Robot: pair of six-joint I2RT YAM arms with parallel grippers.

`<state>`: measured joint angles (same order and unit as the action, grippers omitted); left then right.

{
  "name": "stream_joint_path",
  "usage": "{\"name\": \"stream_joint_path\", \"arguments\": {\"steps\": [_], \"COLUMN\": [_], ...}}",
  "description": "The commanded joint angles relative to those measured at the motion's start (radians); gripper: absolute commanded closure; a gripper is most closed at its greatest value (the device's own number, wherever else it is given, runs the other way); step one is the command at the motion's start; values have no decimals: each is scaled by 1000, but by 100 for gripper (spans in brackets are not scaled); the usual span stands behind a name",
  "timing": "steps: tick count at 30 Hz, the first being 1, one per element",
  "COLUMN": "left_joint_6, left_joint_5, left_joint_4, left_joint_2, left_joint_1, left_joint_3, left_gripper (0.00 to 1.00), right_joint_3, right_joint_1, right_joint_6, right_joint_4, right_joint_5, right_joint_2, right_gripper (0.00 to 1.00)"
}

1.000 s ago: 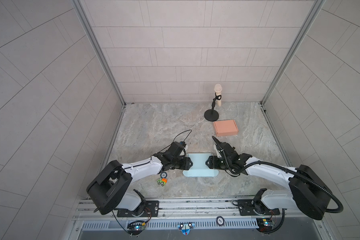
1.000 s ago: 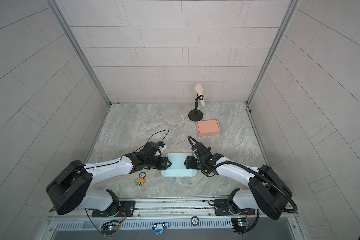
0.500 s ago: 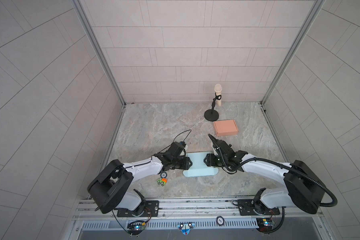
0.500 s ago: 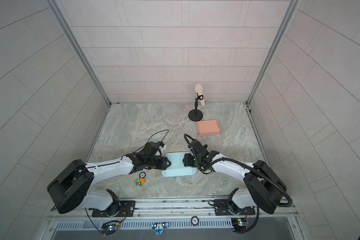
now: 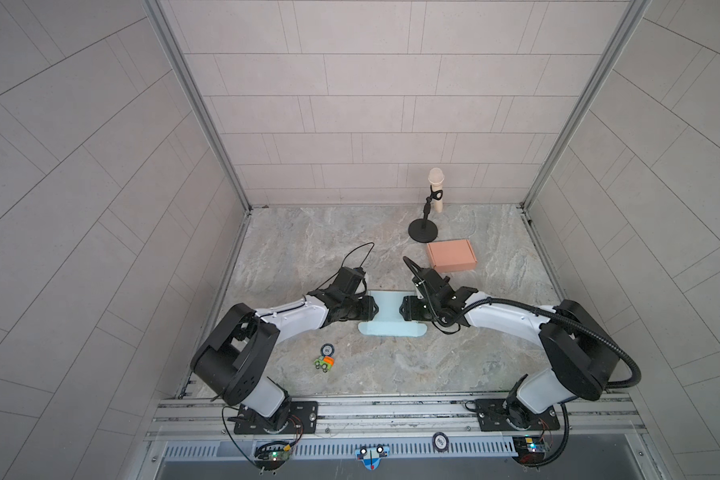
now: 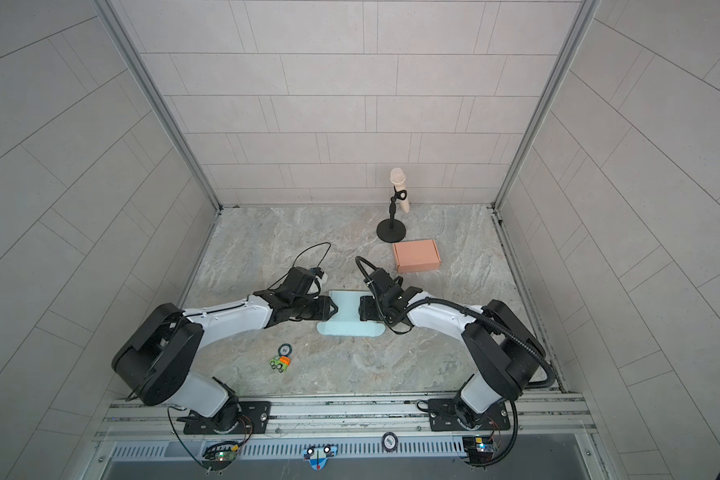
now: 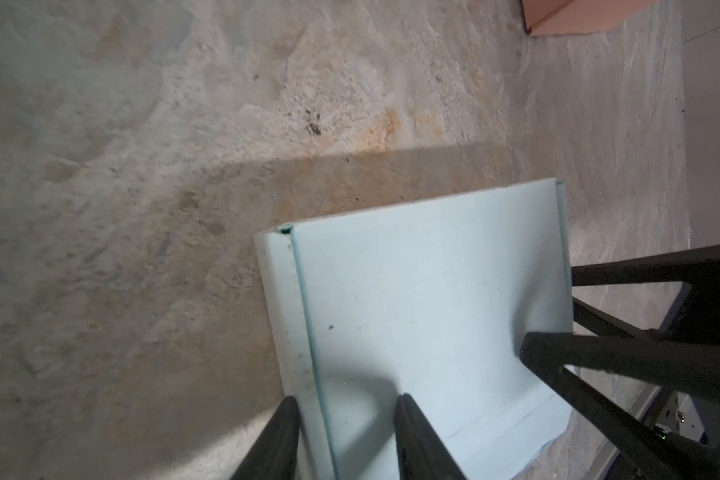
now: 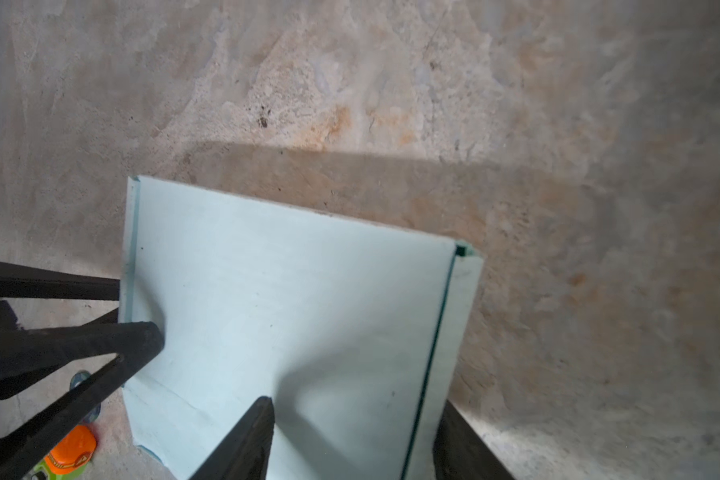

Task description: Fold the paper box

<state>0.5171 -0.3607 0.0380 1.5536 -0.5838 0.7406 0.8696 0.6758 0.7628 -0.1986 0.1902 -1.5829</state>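
The light blue paper box (image 5: 387,313) lies mid-table (image 5: 308,249), between both grippers. Its raised side walls run front to back; its wider tabbed flap lies flat, pointing to the near edge. The left gripper (image 5: 373,309) and right gripper (image 5: 401,309) each straddle one wall, jaws apart, unclamped

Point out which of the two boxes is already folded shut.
The salmon-pink box beside the microphone stand: it is closed all round. The light blue box lies open, with a flap spread flat.
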Motion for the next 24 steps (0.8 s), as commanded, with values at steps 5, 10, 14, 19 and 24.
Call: {"name": "stream_joint_path", "arguments": {"steps": [5,10,14,19,24], "left_joint_6": [-30,-33,-31,-20,-43], "left_joint_5": [-23,-14,-1,31,46], "left_joint_4": [-18,-12,-1,23,106], "left_joint_2": [38,20,-22,-104,-229], "left_joint_1": [34,42,55,68,61], "left_joint_3": [21,14,3,-28,-86], "left_gripper": [57,53,43,29,28], "right_joint_3": [77,63,76,78,78], "right_joint_1": [-4,-5,-7,-6,42], "right_joint_6": [-7,-15,-38,-49,-41], "right_joint_4": [39,9,-61,-140,-208], "right_joint_5": [39,-5,-54,-103,-149], "right_joint_2": [-54,-5,40,90,136], "right_gripper": [35,31,21,13,13]}}
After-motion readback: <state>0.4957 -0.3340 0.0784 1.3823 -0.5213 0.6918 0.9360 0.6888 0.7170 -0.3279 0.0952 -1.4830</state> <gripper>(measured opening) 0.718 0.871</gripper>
